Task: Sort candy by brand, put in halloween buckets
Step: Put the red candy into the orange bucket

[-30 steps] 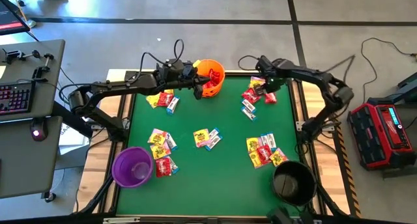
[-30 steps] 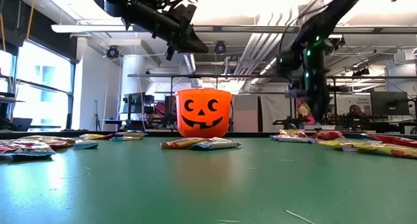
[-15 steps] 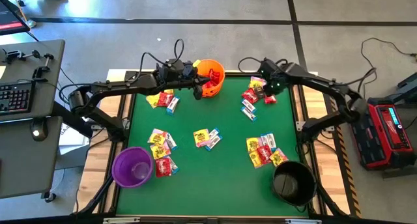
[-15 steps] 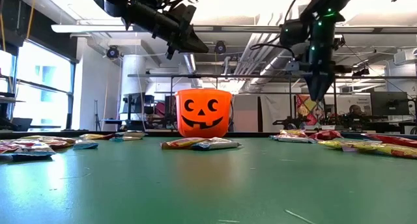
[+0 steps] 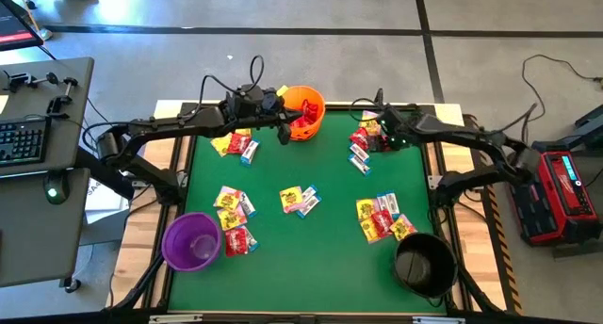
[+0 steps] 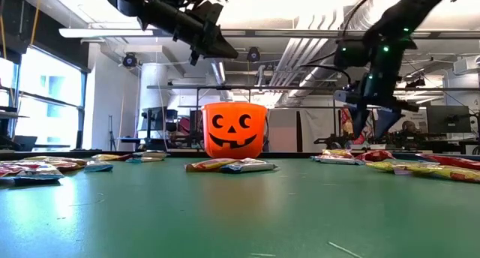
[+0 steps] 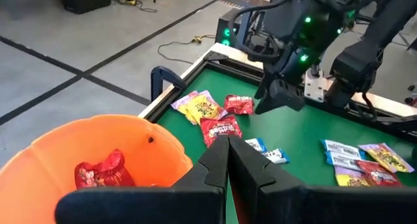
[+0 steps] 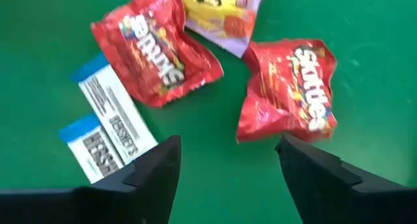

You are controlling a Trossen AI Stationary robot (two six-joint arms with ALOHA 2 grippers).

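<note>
Right gripper (image 5: 375, 136): fingers spread wide, nothing between them, poised over the far-right cluster of candy; directly under it two red packets (image 8: 287, 87), a yellow packet (image 8: 218, 9) and two white-blue packets (image 8: 107, 129) lie on the green table (image 5: 311, 249).
Left gripper (image 5: 283, 131): fingers pressed together, empty, hanging above the near rim of the orange bucket (image 5: 303, 110); red packets lie inside that bucket.
Purple bucket (image 5: 191, 240): near-left corner of the table.
Black bucket (image 5: 425, 263): near-right corner.
Further candy: mixed heaps beside the orange bucket, at centre, near the purple bucket and near the black bucket.
</note>
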